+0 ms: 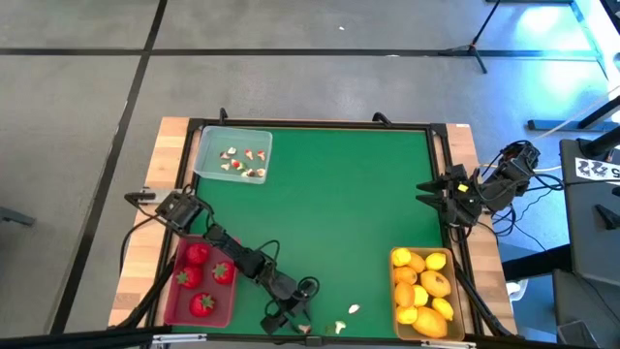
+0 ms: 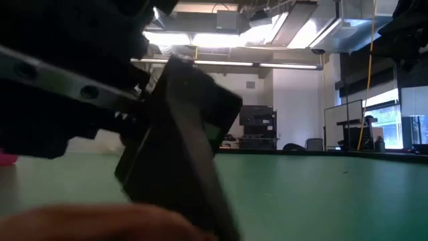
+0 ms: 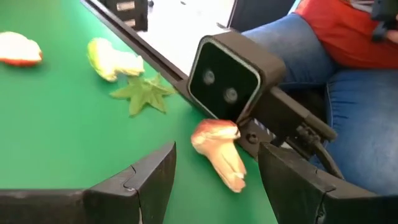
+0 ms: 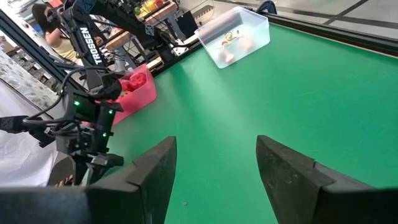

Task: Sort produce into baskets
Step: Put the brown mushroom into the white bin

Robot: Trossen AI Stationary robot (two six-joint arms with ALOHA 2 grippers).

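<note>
My left gripper [image 1: 289, 316] is low at the table's near edge, open. In the left wrist view [image 3: 216, 163] a small white-and-red produce bit [image 3: 217, 152] lies on the green mat between its two fingers, and neither finger touches it. Two more bits [image 3: 112, 59] [image 3: 18, 50] and a green leaf piece [image 3: 143, 93] lie farther along the mat. The clear basket [image 1: 232, 155] holds several bits. The red basket [image 1: 199, 283] holds four strawberries. The yellow basket [image 1: 423, 291] holds several lemons. My right gripper [image 1: 431, 191] waits open at the table's right edge.
The low camera's black housing [image 3: 230, 74] stands at the near edge just beyond the bit. A seated person's legs [image 3: 348, 106] are behind it, off the table. Loose bits [image 1: 354, 310] [image 1: 339, 327] lie on the mat between my left gripper and the yellow basket.
</note>
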